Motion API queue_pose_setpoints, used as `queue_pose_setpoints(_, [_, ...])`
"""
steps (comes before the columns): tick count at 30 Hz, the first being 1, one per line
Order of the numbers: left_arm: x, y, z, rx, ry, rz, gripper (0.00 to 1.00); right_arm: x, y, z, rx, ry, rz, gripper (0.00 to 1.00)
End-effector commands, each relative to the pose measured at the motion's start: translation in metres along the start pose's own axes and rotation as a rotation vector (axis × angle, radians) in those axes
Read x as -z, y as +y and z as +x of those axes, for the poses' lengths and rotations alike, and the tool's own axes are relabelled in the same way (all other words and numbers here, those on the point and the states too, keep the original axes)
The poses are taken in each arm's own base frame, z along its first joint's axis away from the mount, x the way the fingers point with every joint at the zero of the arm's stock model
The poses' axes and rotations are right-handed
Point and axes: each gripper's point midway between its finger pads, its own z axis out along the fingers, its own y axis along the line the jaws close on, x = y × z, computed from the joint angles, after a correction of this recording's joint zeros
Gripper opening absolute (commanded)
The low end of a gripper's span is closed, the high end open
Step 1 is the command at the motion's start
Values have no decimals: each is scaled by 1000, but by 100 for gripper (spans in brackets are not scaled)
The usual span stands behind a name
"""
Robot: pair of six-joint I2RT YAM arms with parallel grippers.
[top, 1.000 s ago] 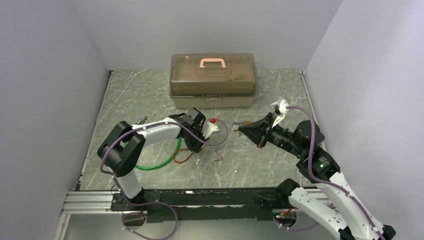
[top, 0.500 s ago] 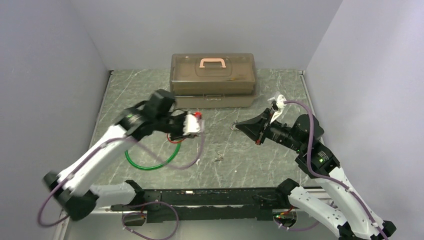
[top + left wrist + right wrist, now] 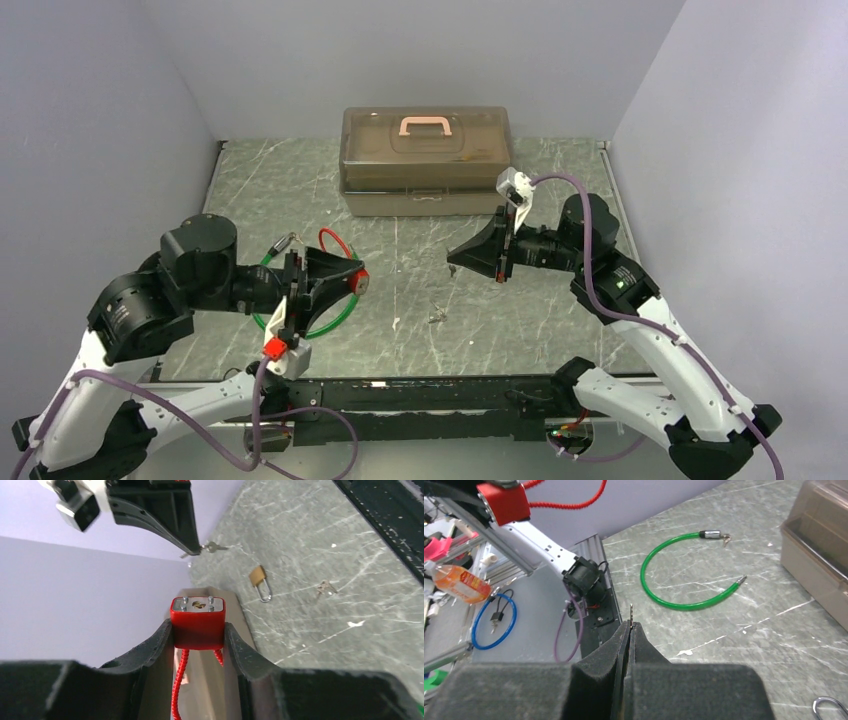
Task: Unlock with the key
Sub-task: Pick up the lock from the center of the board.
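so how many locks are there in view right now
3: a small brass padlock lying on the grey table, a green cable lock looped on it, and a red square cable lock gripped in the left claw. A blue loop off the table may be another.

Both arms hang above the tabletop [image 3: 570, 175], wrists level, pointing at each other. The left gripper [image 3: 198, 630] has its jaws clamped on a red lock body [image 3: 197, 622]; the right gripper [image 3: 630, 626] has its jaws pinched together on the key [image 3: 631, 611]
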Motion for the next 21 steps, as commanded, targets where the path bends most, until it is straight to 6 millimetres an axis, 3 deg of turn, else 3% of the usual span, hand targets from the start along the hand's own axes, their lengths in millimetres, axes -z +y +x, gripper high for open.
queue_pose_setpoints(1, [7, 16, -27, -157, -95, -18, 0, 1, 19, -17, 62, -7, -105, 0])
queue_pose_setpoints(11, [6, 21, -44, -174, -178, -29, 0, -7, 18, -12, 80, 41, -154, 0])
queue_pose_setpoints(15, [2, 19, -40, -175, -172, -24, 0, -8, 20, -12, 76, 33, -167, 0])
queue_pose_setpoints(18, [-4, 16, -19, -187, -89, -24, 0, -10, 19, -11, 61, 38, -175, 0])
queue_pose_setpoints(21, [-14, 14, 29, -188, 104, -59, 0, -15, 13, -8, 30, 53, -160, 0])
